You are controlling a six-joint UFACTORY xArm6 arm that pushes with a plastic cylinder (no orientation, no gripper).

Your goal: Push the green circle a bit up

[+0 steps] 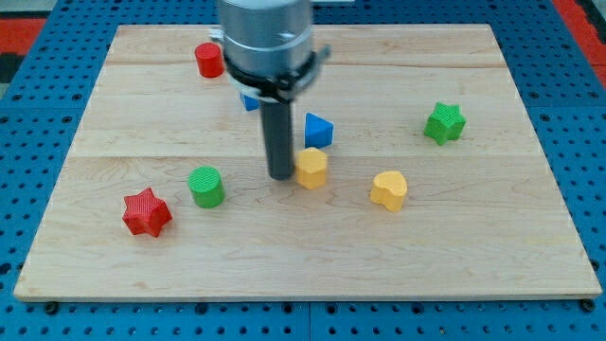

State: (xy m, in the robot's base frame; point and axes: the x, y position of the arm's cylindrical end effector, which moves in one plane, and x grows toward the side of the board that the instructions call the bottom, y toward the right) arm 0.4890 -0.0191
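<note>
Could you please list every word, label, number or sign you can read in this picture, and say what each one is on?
None: no legible text on the wooden board, the green circle, the other blocks, the arm's grey housing, or the rod ending in my tip.

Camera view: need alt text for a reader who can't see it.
My tip rests on the wooden board, touching the yellow block on its left, well right of the green circle. Other coloured blocks lie scattered around.

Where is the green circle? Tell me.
The green circle sits in the view's lower left, beside the red star, left of my tip.
</note>
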